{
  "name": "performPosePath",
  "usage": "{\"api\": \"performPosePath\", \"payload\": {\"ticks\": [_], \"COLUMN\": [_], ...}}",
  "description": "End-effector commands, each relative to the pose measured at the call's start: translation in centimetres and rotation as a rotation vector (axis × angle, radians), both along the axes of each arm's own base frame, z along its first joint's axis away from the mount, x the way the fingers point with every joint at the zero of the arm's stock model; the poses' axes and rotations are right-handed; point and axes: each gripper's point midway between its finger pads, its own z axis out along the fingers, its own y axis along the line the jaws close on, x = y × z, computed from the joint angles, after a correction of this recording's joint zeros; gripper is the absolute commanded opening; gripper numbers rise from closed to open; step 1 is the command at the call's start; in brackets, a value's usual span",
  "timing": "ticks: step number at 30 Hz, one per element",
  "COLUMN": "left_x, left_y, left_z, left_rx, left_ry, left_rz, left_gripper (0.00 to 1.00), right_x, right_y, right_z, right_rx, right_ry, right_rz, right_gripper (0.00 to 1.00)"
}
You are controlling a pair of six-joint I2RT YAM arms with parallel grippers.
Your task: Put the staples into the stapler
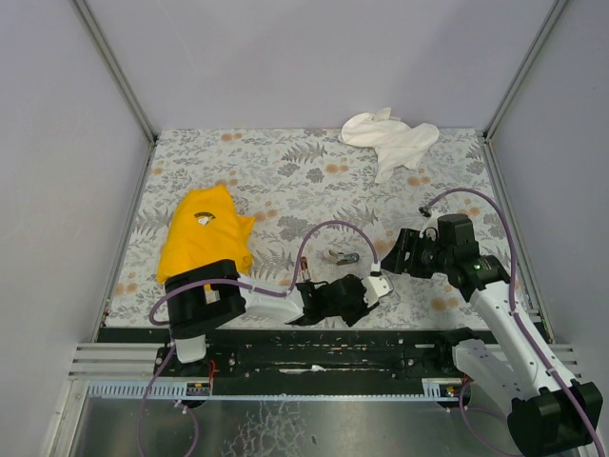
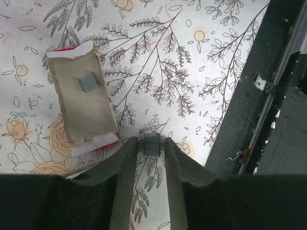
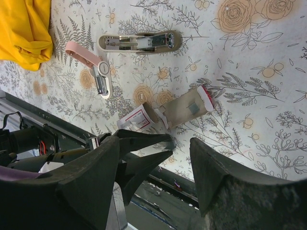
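My left gripper [image 2: 150, 146] is partly open around a short grey strip of staples [image 2: 151, 143], which lies between its fingertips on the floral table near the front edge. The grey-brown tray [image 2: 81, 103] of the staples box lies just left of it with another strip [image 2: 88, 81] inside. In the right wrist view the tray [image 3: 187, 108] lies beside the red sleeve with its pale label [image 3: 138, 120]. The pink stapler [image 3: 88, 60] lies open farther back, silvery metal showing. My right gripper [image 3: 154, 141] is open and empty, above the box and the left fingers [image 3: 144, 139].
A pale beige stapler with metal parts [image 3: 139, 42] lies to the right of the pink stapler. A yellow cloth [image 1: 205, 233] lies at the left, a white cloth [image 1: 390, 138] at the back right. The dark front rail [image 2: 249, 120] runs right beside my left gripper [image 1: 366, 293].
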Motion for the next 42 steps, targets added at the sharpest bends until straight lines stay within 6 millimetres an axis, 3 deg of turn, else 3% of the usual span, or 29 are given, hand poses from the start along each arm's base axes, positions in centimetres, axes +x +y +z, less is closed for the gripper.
{"api": "performPosePath", "payload": {"ticks": [1,21,35,42], "left_x": [-0.1,0.0,-0.7,-1.4], "left_y": [0.8,2.7,2.6,1.8], "left_z": [-1.0,-2.0,-2.4,-1.7], "left_rx": [0.027,0.08,0.077,0.016], "left_ry": [-0.015,-0.031,-0.018,0.036], "left_rz": [-0.006,0.013,-0.027,-0.018], "left_gripper": [0.3,0.38,0.18,0.14], "right_x": [0.6,0.4,0.4,0.4], "right_y": [-0.1,-0.2,-0.3,-0.4], "right_z": [0.7,0.9,1.2,1.6], "right_rx": [0.011,0.013,0.009,0.01], "right_ry": [-0.042,-0.05,-0.058,-0.067], "right_rz": [-0.018,-0.021,-0.031,-0.034], "right_gripper": [0.67,0.67,0.67,0.67]}}
